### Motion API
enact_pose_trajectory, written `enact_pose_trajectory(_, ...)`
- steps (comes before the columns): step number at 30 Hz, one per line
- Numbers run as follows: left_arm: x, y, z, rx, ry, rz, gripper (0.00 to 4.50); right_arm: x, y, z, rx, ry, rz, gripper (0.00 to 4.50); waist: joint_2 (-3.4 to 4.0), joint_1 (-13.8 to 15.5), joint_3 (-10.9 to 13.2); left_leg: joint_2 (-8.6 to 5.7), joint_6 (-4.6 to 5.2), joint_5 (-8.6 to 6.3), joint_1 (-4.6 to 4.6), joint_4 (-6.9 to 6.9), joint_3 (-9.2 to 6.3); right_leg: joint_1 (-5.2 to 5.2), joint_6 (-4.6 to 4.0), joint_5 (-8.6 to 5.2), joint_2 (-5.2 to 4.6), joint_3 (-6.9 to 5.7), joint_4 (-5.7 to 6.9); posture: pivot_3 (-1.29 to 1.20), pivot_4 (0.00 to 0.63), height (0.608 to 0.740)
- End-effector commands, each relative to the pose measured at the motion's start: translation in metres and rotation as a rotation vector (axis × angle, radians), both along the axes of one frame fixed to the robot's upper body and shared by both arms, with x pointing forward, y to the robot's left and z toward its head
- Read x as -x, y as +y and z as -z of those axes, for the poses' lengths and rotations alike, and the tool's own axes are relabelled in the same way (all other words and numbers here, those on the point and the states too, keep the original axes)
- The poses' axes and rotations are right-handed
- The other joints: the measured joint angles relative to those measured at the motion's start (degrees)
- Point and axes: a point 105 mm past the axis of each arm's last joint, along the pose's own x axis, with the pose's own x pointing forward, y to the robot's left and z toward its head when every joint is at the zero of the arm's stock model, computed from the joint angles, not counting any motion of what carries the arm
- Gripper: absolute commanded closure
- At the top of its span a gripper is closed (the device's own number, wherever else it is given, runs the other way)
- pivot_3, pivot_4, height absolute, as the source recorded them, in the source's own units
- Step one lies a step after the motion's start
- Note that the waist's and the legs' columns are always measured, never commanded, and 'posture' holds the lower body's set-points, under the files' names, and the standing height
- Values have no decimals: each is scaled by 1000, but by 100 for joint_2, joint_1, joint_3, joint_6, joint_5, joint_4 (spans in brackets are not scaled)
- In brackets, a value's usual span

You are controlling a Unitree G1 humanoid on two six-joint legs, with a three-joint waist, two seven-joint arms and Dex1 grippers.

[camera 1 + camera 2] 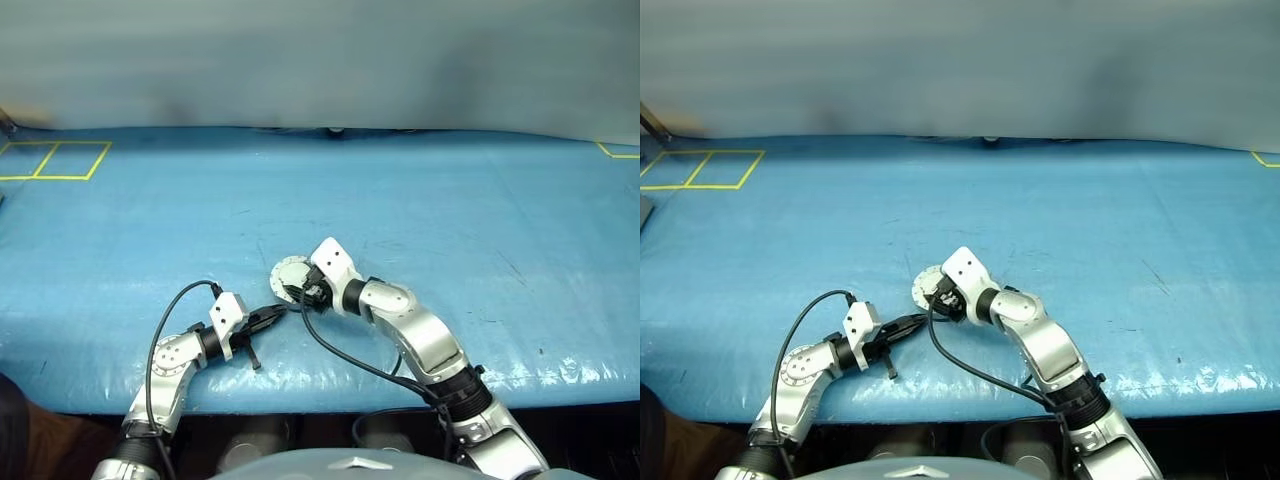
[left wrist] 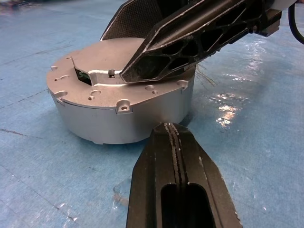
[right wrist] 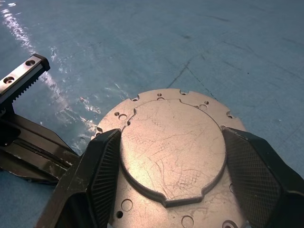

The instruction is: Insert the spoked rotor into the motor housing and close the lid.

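Observation:
The motor housing [image 2: 118,124] is a round silver-grey casing lying flat near the table's front edge [image 1: 291,271]. The lid [image 3: 173,147] lies shut on top of it, plain grey face up. The spoked rotor is hidden. My right gripper [image 3: 172,135] comes down over the lid from the right, and its two fingers [image 3: 102,171] sit against opposite sides of the lid's raised round centre. My left gripper [image 1: 275,316] is shut and empty. It lies low on the table, with its tip [image 2: 168,129] just short of the housing's side wall.
The blue table cover [image 1: 450,210] stretches wide around the housing. Yellow tape squares [image 1: 55,160] mark the far left corner, and a yellow mark [image 1: 618,152] the far right. The table's front edge [image 1: 330,400] runs close below both grippers.

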Motion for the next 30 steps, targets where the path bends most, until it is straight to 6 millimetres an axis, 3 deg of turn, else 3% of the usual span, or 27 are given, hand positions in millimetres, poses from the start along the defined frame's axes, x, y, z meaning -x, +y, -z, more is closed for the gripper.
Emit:
enact_pose_trajectory(1, -4, 2, -12, 39, -32, -27, 4500, 14, -14, 53, 121, 182, 32, 1483, 0, -1, 0, 2, -1, -1, 0, 0, 0, 0, -3, -2, 2, 0, 0, 0, 150, 740)
enact_pose_trajectory(9, -13, 29, -39, 155, -46, -101, 4500, 13, -17, 51, 113, 178, 43, 1483, 0, 3, 1, 28, -22, -13, 0, -1, -2, -2, -23, -13, 29, 0, 1, 0, 150, 740)
enact_pose_trajectory(13, -18, 33, -44, 169, -48, -117, 4500, 14, -15, 51, 108, 179, 40, 1483, 0, 0, 0, 28, -27, -16, 1, -3, -2, -2, -23, -13, 30, 0, -1, 0, 150, 740)
enact_pose_trajectory(25, -29, 16, -15, -22, 4, -83, 4500, 14, -16, 46, 92, 166, 47, 1483, -10, 18, -6, 29, -31, -19, 6, -18, -4, -3, -17, -9, 31, -1, -6, 0, 150, 740)
enact_pose_trajectory(30, -28, 15, -12, -23, 18, -87, 4500, 13, -16, 43, 85, 159, 50, 1483, -7, 43, -11, 29, -32, -20, 12, -22, -5, 1, -19, -11, 31, -1, -6, 0, 150, 740)
